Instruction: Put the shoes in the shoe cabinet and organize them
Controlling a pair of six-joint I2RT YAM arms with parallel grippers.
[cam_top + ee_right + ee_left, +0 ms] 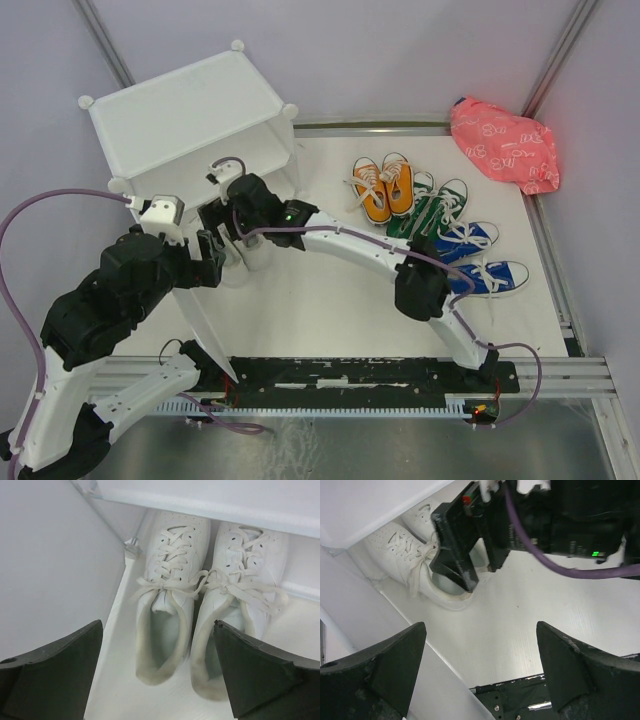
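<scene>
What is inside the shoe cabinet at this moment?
The pair of white sneakers stands side by side on the bottom level of the shoe cabinet, toes inward. Its top panel hides the upper level.

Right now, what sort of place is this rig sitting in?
Probably a lab test booth, not a home: plain pale walls on metal frame bars, robot arms bolted to a rail, and staged props, a shoe cabinet and small shoes.
</scene>
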